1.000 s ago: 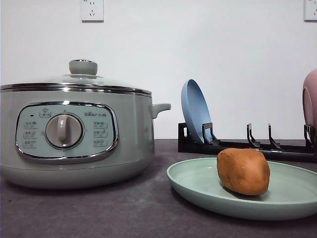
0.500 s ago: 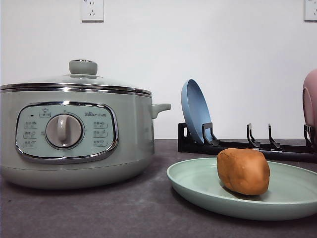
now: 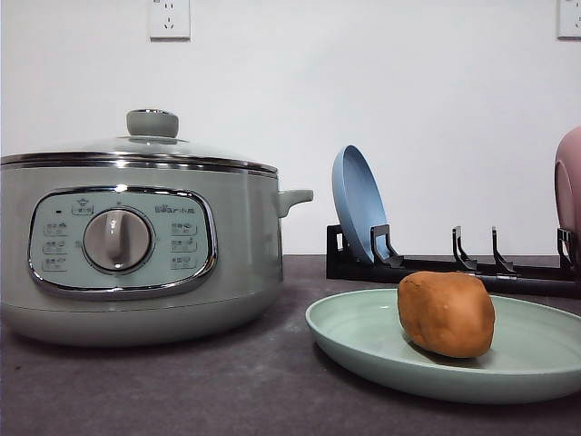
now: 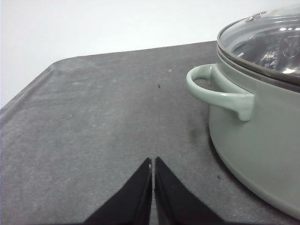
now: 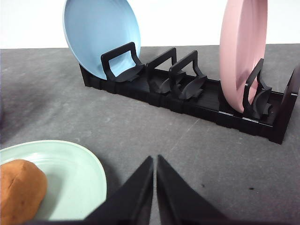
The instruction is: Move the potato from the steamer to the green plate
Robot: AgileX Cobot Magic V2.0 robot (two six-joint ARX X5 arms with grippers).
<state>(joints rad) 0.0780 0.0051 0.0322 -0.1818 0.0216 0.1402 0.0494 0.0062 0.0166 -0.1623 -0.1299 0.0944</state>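
1. The potato (image 3: 446, 313) lies on the green plate (image 3: 363, 341), near its middle, resting on its own with nothing touching it; the right wrist view shows it in the picture's lower left corner.
2. The steamer (image 3: 136, 245) stands to the left of the plate on the dark counter (image 3: 227, 391), well clear of the rim, with its glass lid (image 4: 267, 40) seated on top.
3. The left claw (image 4: 153, 161) hangs above bare counter beside the steamer's side handle (image 4: 220, 91), its tips pressed together and holding nothing.
4. The right claw (image 5: 155, 159) is likewise pinched closed and empty, above the counter between the plate and the black dish rack (image 5: 187, 101), which holds a blue plate (image 5: 101, 35) and a pink plate (image 5: 243, 51) on edge.
5. Judged from this layout, the transfer looks complete.
6. The potato looks firm, fairly dense and matte-skinned, so it should not slip readily. Its lumpy roundness means it could roll on the shallow plate if nudged.
7. Any regrasp would best span its narrower middle from above, the tips squeezing across the short axis.
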